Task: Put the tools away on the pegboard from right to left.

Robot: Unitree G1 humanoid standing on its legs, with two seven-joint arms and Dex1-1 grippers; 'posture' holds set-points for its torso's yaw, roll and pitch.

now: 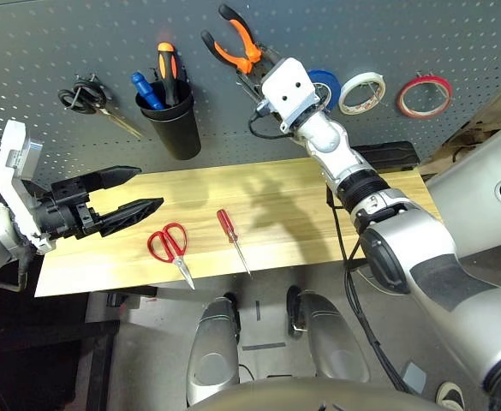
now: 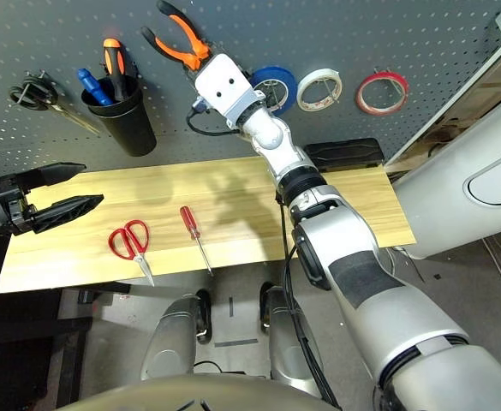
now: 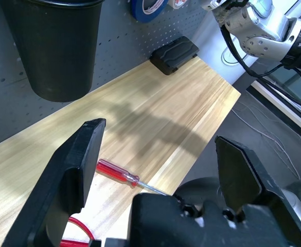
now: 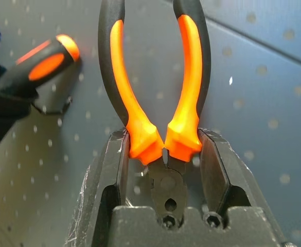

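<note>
My right gripper (image 4: 163,140) is shut on the orange-and-black-handled pliers (image 4: 160,103) near their joint and holds them up against the pegboard (image 1: 44,43), handles (image 1: 237,43) pointing up and left. A thin red tape ring (image 1: 423,95) hangs on the pegboard at the far right. The red-handled scissors (image 1: 171,244) and the slim red-handled screwdriver (image 1: 230,235) lie side by side near the table's front edge. My left gripper (image 1: 150,188) is open above the table's left end, a little left of the scissors, with nothing between its fingers (image 3: 78,170).
On the pegboard hang black-handled scissors (image 1: 87,98), a black cup (image 1: 171,124) with an orange-and-black handle and a blue one, a blue tape roll (image 1: 327,84) and a white one (image 1: 361,92). A black box (image 1: 387,154) sits at the table's back right.
</note>
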